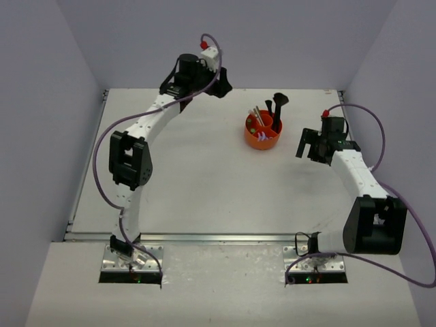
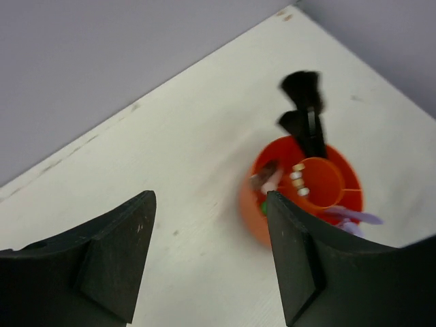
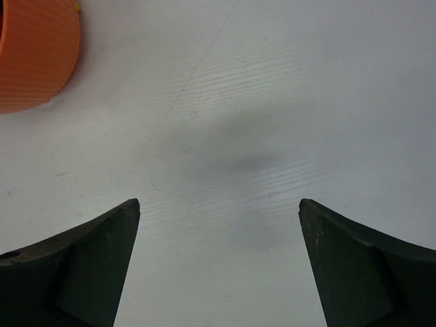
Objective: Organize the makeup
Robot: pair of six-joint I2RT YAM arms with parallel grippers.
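The makeup stands in the orange cup (image 1: 263, 131) on the far right part of the counter (image 1: 204, 191). The black brushes (image 1: 278, 105) rise from the cup's far side. The tan sticks (image 1: 257, 116) lean in its left part, with a green tube (image 1: 252, 127) beside them and lilac tools (image 1: 262, 136) at the near side. The left claw (image 2: 209, 204) hangs over the far edge, well left of the cup, its 2 fingers apart and empty. The right claw (image 3: 218, 208) hovers just right of the cup, fingers spread wide, holding nothing above bare counter.
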